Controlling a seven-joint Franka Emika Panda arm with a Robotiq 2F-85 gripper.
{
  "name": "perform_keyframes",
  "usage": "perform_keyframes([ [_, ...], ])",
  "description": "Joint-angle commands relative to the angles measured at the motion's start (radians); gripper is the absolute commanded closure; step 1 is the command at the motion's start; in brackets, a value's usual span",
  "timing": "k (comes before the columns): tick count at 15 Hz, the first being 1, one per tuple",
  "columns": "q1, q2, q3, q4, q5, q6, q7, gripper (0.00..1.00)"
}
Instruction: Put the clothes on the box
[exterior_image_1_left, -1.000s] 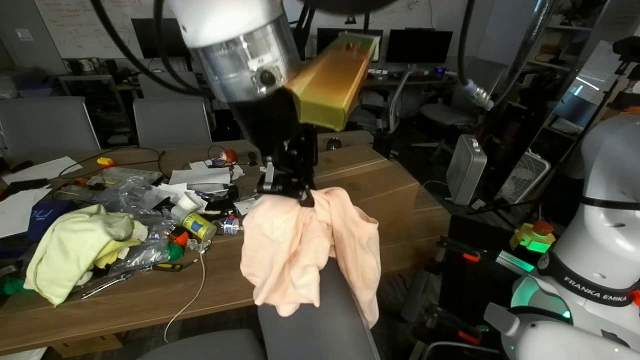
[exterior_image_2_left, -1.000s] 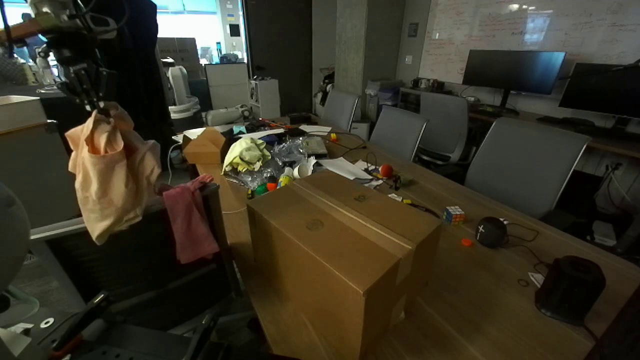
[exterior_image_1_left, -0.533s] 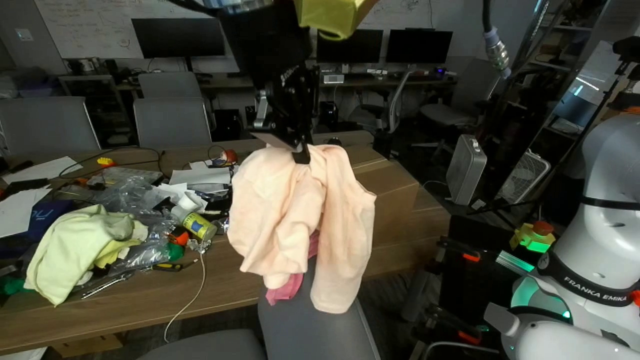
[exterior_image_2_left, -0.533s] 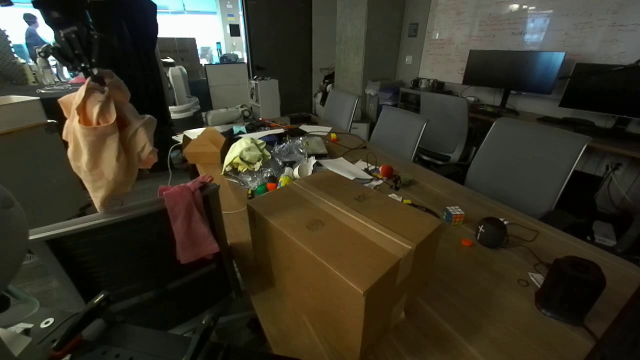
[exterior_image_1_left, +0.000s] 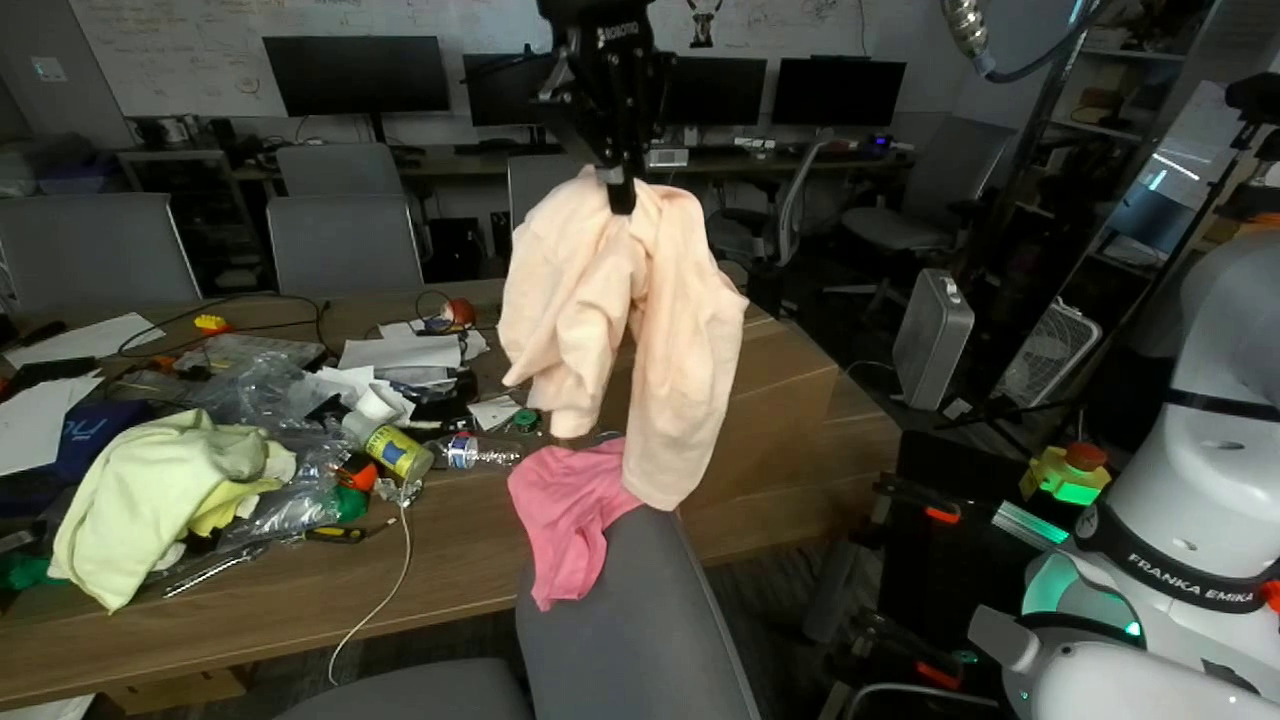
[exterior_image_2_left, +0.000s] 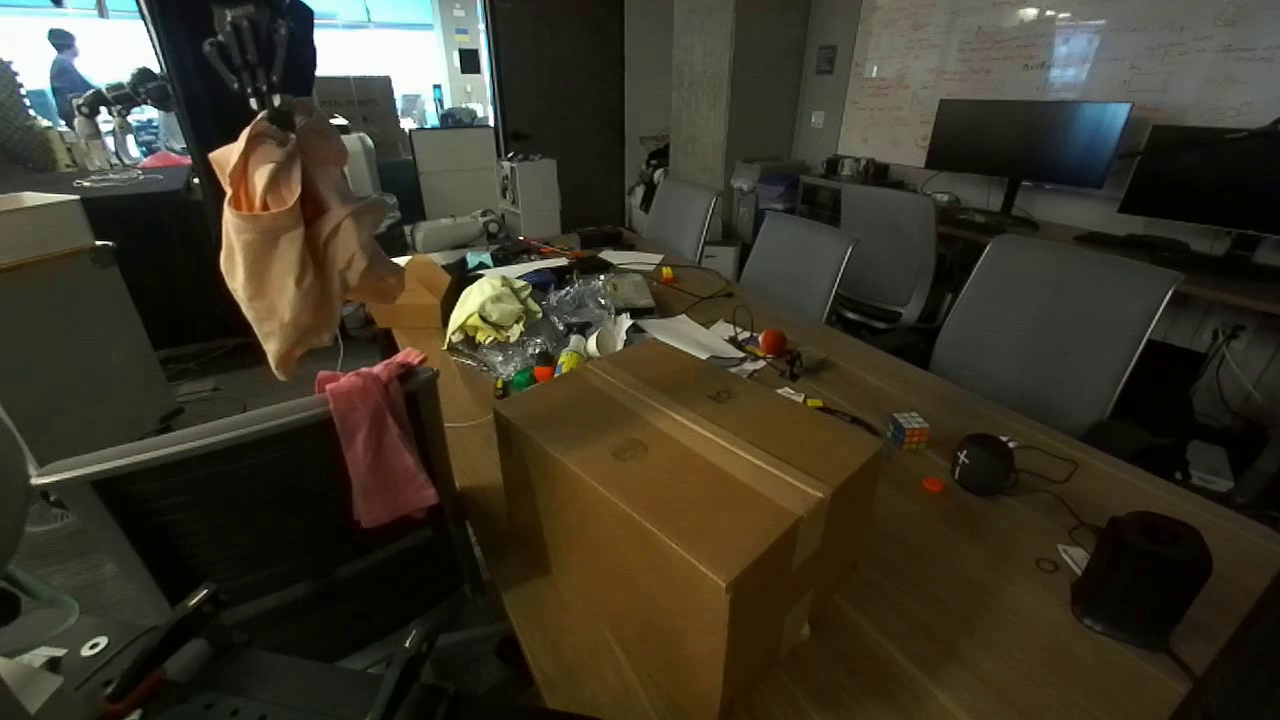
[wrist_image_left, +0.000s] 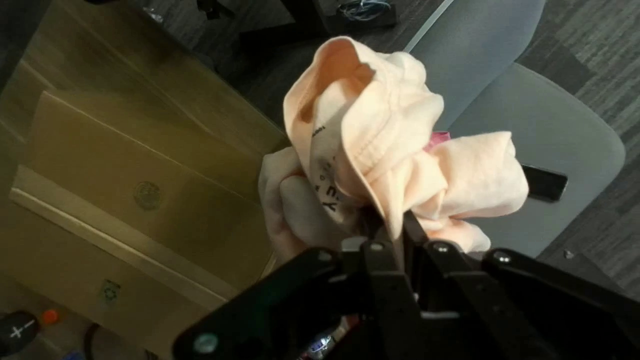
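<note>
Gripper (exterior_image_1_left: 619, 194) now higher, pointing down, pinching peach garment (exterior_image_1_left: 688, 340)

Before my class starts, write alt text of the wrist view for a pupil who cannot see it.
A black gripper holds a bunched peach garment with dark lettering. At the picture's left is a taped cardboard box; at the right, a gray chair with a dark rectangular object on it.
</note>
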Motion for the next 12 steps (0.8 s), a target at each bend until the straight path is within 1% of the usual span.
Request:
perform_keyframes([
  [1, -0.077, -0.119, -0.054, -0.083, 0.11, 0.036, 0.01, 0.97],
  [6, -0.187, -0.239, -0.138, -0.228, 0.236, 0.103, 0.021, 0.97],
  [9, -0.251, -0.298, -0.18, -0.323, 0.282, 0.145, 0.045, 0.97],
  [12, -0.306, -0.347, -0.199, -0.404, 0.308, 0.203, 0.098, 0.97],
])
